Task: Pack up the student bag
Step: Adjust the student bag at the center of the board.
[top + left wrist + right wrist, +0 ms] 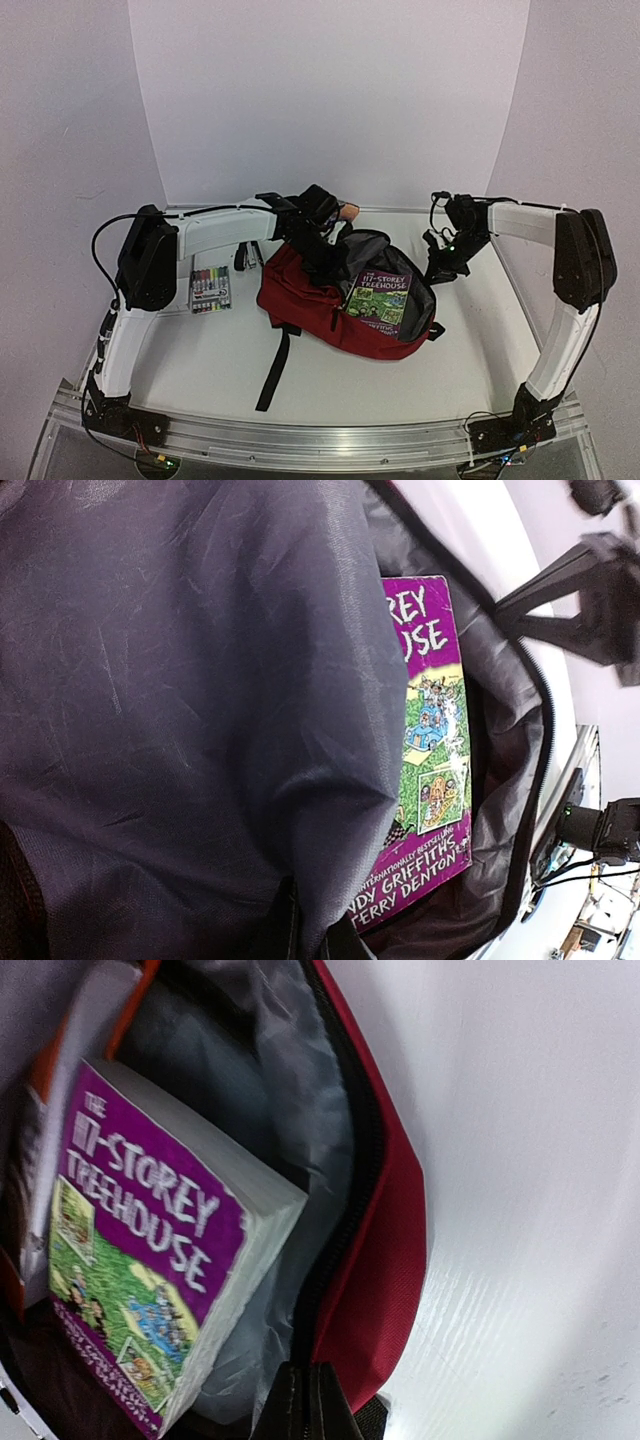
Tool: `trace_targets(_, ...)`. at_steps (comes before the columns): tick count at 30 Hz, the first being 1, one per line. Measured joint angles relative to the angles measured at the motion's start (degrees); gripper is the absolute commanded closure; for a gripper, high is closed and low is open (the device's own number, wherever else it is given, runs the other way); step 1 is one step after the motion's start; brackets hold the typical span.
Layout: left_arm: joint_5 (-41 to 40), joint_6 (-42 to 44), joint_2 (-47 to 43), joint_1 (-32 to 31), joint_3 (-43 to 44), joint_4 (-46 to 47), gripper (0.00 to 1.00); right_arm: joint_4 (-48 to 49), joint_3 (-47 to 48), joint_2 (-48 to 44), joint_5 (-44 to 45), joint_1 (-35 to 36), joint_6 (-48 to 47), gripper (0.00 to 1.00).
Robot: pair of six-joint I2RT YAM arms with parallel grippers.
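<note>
The student bag (305, 300), a dark red backpack, lies open in the middle of the table with its grey lining (200, 680) showing. A purple "Storey Treehouse" book (381, 297) sits in the opening; it also shows in the left wrist view (432, 730) and the right wrist view (140, 1260). My left gripper (330, 262) is shut on the bag's upper flap, and the lining fills its view round the fingers (310, 935). My right gripper (437, 275) is shut on the bag's zipper rim (345, 1230) at the right side of the opening, next to the red fabric (385, 1260).
A clear pack of coloured markers (210, 288) lies left of the bag, with a small black object (245, 257) behind it. The bag's black strap (274, 365) trails toward the near edge. An orange-edged item (40, 1110) lies behind the book inside the bag.
</note>
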Motion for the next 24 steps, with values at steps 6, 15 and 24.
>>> trace_targets(6,-0.29,0.02,-0.02,0.00,0.00,0.50,0.99,-2.64,4.62,-4.33,2.14,-2.40,-0.57,1.00)
trace_targets(15,-0.75,0.13,-0.18,0.00,0.14,0.37,0.49,-2.69,2.78,-8.37,2.73,-3.30,-3.44,0.70)
trace_targets(24,-7.77,-4.18,-10.21,3.76,-5.16,-3.39,0.05,-4.30,5.86,-7.59,1.33,-3.34,-5.85,0.16)
